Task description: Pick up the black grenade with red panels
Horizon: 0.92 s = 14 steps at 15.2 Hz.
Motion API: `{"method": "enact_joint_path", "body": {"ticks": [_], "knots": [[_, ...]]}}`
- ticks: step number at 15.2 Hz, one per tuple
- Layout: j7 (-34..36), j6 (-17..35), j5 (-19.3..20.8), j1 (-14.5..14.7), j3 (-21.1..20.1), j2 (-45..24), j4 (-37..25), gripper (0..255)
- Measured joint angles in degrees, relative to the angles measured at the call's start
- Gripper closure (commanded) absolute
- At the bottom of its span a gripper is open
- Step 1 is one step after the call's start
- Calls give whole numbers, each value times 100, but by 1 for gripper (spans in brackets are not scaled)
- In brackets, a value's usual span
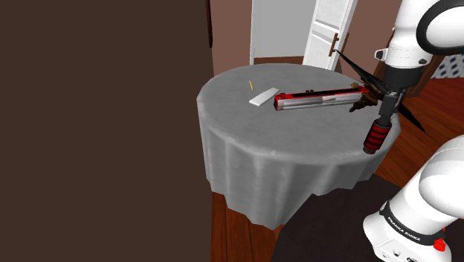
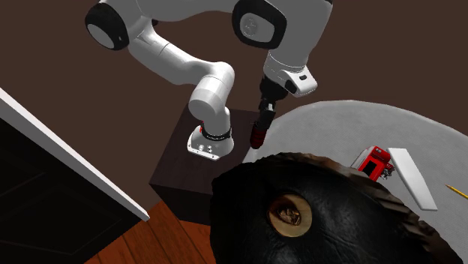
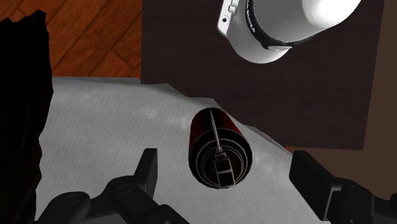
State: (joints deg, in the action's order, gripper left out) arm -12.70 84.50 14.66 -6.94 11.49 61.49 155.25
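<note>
Claw (image 3: 226,159) was released, right over the grenade (image 3: 213,137) at the counter (image 3: 108,140) edge, long axis end-on to it, no contact.

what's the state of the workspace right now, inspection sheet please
surface: round table under a grey cloth
job's things: black grenade with red panels standing on end on the cloth, near the edge by the stand, not held
clutter: white flat strip, long red and grey object, small yellow stick, dark bumpy object
grippers: gripper above the grenade, fingers apart either side, not touching it
cables: nothing seen
surroundings: wood floor, white door, dark brown wall
</note>
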Motion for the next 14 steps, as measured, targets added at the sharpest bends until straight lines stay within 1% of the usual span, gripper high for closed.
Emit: {"method": "enact_joint_path", "body": {"ticks": [4, 5, 14], "knots": [[19, 257, 70, -34, 70, 70, 331, 0], [22, 287, 76, -35, 77, 65, 355, 255], [18, 320, 86, -40, 91, 67, 374, 255]]}}
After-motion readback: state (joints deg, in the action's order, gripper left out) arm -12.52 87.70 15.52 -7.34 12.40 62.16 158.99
